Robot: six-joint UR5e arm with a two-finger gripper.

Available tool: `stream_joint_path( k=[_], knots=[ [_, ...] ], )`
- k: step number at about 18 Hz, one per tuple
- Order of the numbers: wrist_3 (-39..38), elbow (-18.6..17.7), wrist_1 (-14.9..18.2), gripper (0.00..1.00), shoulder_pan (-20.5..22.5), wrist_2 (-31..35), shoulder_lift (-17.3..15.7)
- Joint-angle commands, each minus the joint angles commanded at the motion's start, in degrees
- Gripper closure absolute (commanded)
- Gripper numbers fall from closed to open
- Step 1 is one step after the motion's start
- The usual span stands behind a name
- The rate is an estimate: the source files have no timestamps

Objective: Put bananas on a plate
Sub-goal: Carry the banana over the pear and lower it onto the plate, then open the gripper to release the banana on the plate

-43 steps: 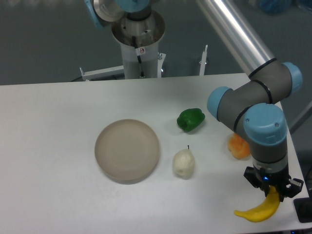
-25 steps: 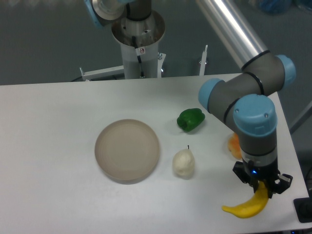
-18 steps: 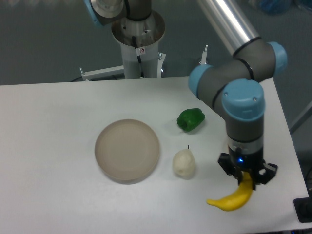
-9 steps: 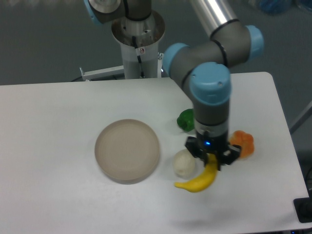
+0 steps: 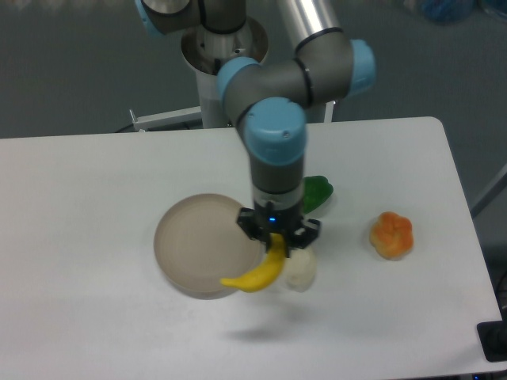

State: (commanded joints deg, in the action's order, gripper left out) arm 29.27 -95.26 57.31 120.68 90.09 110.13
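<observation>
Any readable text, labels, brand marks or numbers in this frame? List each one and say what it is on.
No text can be read anywhere.
Small red-and-white sticker on the white robot pedestal: too small and blurred to read.
Curved yellow banana, round beige-grey plate and black two-finger tool: no markings visible.

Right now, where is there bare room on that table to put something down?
Wide bare stretches lie left of the plate and along the front edge, with another between the pear and the orange fruit. Around the pincer, banana and green pepper it is crowded.
</observation>
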Motion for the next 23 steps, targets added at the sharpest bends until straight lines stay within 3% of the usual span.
stream_joint_path(
  k=[4, 6, 13, 23],
  knots=[
    [0.34, -5.89, -6.24, 0.60, -0.97, 0.09, 0.26],
    [0.43, -7.31, -7.56, 0.60, -1.15, 0.09, 0.70],
    [-0.01, -10.21, -7.57, 0.60, -2.64, 0.18, 1.14],
    [-1.68, -9.07, -7.39, 0.61, -3.78, 0.18, 3.60]
  ],
)
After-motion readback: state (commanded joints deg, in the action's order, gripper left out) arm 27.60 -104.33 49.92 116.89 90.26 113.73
